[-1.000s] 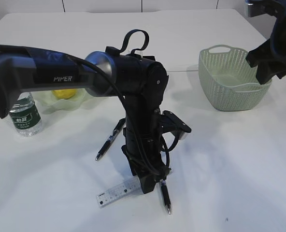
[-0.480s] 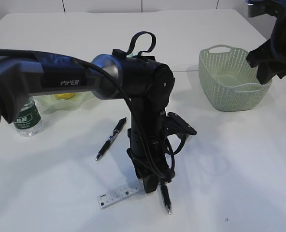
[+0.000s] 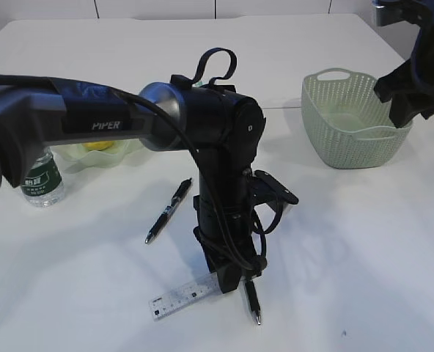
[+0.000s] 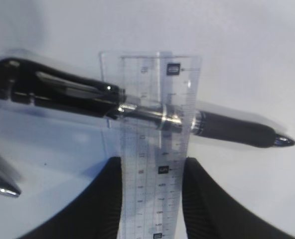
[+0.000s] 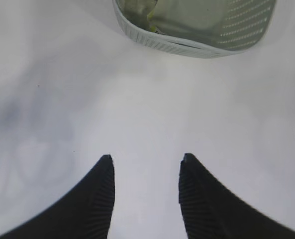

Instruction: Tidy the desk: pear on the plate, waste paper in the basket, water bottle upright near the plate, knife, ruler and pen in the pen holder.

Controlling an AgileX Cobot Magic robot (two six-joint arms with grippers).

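Note:
The translucent ruler point(image 4: 152, 149) lies on the white desk point(image 3: 349, 242), its end crossing over a black pen point(image 4: 232, 130). My left gripper point(image 4: 152, 162) points down at it, and its two fingers press against the ruler's long edges. In the exterior view the ruler point(image 3: 180, 298) sticks out to the left of the left gripper point(image 3: 228, 282), and the pen point(image 3: 252, 297) lies just to its right. A second pen point(image 3: 169, 210) lies further back. My right gripper point(image 5: 146, 158) hangs open and empty beside the basket point(image 5: 187, 47). The pear point(image 3: 98, 142) sits on the plate point(image 3: 122, 154). The water bottle point(image 3: 41, 183) stands upright. The knife and the pen holder are out of view.
The sage-green basket point(image 3: 349, 121) stands at the back right, with the right arm point(image 3: 415, 66) beside it. A yellowish scrap point(image 5: 150, 19) shows inside it. The left arm point(image 3: 217, 125) crosses the middle of the desk and hides what is behind it.
My left gripper's fingers have closed in onto the ruler's edges after shifting slightly to the right. The ruler has turned a little on the desk. The right arm has not moved.

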